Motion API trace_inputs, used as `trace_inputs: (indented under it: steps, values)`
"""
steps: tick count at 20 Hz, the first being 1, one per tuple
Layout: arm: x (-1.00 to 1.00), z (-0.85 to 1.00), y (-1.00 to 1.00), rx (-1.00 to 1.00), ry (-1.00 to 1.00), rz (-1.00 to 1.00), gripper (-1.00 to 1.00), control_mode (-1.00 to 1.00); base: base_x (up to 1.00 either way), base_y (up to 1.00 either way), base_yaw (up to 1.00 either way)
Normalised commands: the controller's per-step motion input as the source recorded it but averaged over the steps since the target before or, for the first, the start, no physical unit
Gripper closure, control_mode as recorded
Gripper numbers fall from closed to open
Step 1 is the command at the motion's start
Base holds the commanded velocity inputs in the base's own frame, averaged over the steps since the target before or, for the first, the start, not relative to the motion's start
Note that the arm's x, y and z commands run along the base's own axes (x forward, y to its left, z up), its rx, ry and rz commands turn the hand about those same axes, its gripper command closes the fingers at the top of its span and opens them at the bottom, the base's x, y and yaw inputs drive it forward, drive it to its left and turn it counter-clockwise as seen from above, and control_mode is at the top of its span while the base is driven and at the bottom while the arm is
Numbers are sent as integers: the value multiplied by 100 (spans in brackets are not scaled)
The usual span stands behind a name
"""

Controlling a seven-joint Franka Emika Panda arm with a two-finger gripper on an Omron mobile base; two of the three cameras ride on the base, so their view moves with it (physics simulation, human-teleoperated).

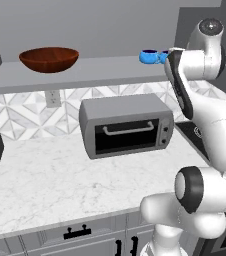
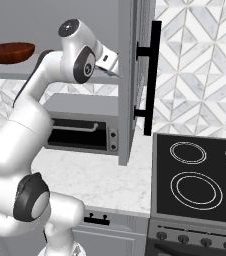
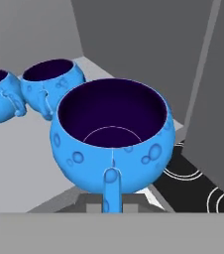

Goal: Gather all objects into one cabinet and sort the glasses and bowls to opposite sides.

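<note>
A white marble counter (image 1: 60,175) runs under a wide grey wall cabinet (image 1: 85,75), with a patterned tile backsplash (image 1: 30,115) between them and a black stovetop (image 2: 200,180) to the right. On the counter, a grey toaster oven (image 1: 126,125) sits against the wall, below the cabinet shelf. A grey cabinet door (image 2: 135,75) with a long black handle (image 2: 152,75) stands open at the right end, edge-on in the right base view, close beside the arm's wrist. The reddish-brown wooden bowl (image 1: 49,59) rests at the left end of the shelf, well apart from the blue cups. Two blue cups (image 3: 49,84) stand side by side on the shelf near its right end. The gripper (image 3: 112,208) is pressed together on the handle of a third blue cup (image 3: 111,136), which it holds upright above the shelf's right front edge, near the other two; the fingertips show on either side of the handle, below the cup.
</note>
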Motion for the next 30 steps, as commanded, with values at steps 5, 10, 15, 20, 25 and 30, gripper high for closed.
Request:
trace_inputs:
  steps: [5, 10, 15, 20, 25, 30]
  values:
    - [11, -24, -5, -2, 6, 16, 100, -100, 0, 0, 0]
    - [29, -16, 0, 0, 0, 19, 100, -100, 0, 0, 0]
    - [53, 0, -3, 0, 0, 13, 100, -100, 0, 0, 0]
    - [31, 0, 0, 0, 6, 8, 100, -100, 0, 0, 0]
    - [26, -5, 0, 0, 1, 3, 100, -100, 0, 0, 0]
    - [22, -10, 0, 0, 2, 2, 100, -100, 0, 0, 0]
